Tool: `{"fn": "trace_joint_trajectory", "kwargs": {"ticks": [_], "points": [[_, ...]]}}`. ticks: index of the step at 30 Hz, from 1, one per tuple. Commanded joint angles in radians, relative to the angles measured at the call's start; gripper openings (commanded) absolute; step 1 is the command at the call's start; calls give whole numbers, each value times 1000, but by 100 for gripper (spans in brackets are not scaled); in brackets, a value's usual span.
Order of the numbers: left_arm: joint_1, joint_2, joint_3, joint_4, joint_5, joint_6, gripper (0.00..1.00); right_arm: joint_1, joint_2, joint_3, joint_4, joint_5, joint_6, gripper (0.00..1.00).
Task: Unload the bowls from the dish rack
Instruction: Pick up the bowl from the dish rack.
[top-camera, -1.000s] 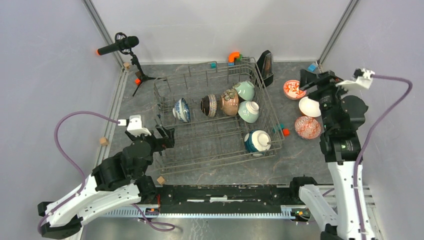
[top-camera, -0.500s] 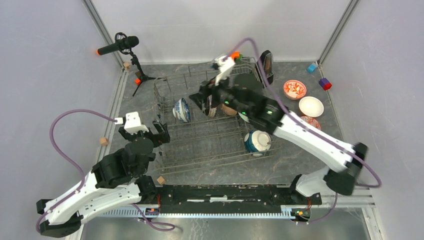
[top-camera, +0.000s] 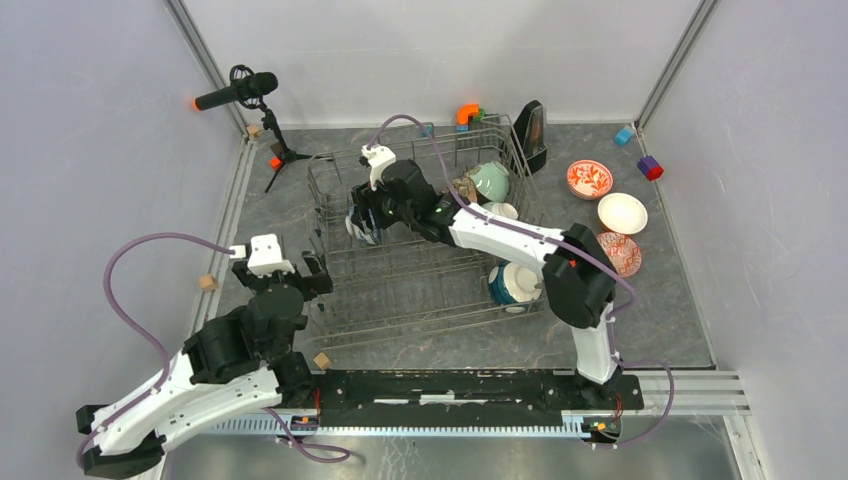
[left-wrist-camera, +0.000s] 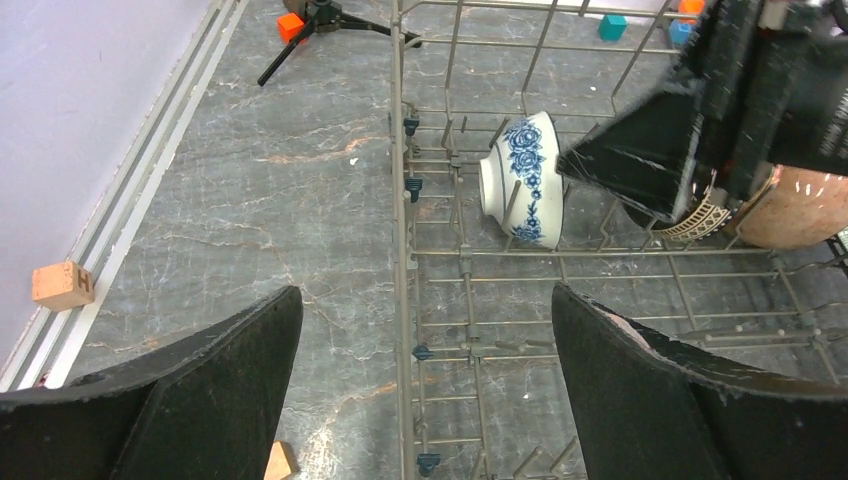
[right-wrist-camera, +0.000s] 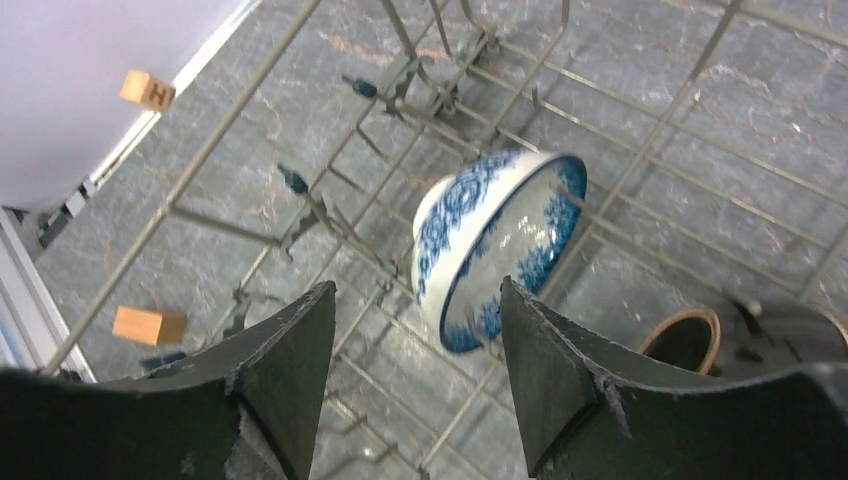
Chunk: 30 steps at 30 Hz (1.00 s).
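The grey wire dish rack (top-camera: 420, 285) sits mid-table. A blue-white bowl (top-camera: 355, 224) stands on edge at its left end, also in the left wrist view (left-wrist-camera: 522, 180) and the right wrist view (right-wrist-camera: 490, 245). My right gripper (top-camera: 364, 222) is open just above this bowl, with its jaws astride the rim (right-wrist-camera: 415, 290), not touching. My left gripper (top-camera: 308, 272) is open and empty over the rack's left rim (left-wrist-camera: 427, 295). Tan (top-camera: 462, 190), mint green (top-camera: 490, 180) and teal (top-camera: 515, 282) bowls stay in the rack. Red-floral (top-camera: 589, 178), white (top-camera: 622, 212) and red-lattice (top-camera: 622, 256) bowls lie on the table to the right.
A microphone on a tripod (top-camera: 240, 92) stands at the back left. Wooden blocks lie left of the rack (top-camera: 207, 283) and at its front corner (top-camera: 322, 359). Coloured blocks (top-camera: 468, 113) and a black wedge (top-camera: 530, 122) sit behind the rack.
My right arm swung from the table's right side across the rack to the blue-white bowl at the left end. My left gripper moved slightly to the left.
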Motion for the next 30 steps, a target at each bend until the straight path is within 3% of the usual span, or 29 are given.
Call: {"fn": "trace_joint_trajectory", "kwargs": {"ticks": [1, 19, 30], "points": [[-3, 38, -7, 39, -4, 56, 100, -11, 63, 116, 91, -36, 48, 66], [-1, 107, -2, 31, -6, 67, 100, -65, 191, 106, 167, -186, 206, 50], [-1, 108, -2, 27, -10, 61, 100, -75, 194, 16, 317, -327, 349, 33]]}}
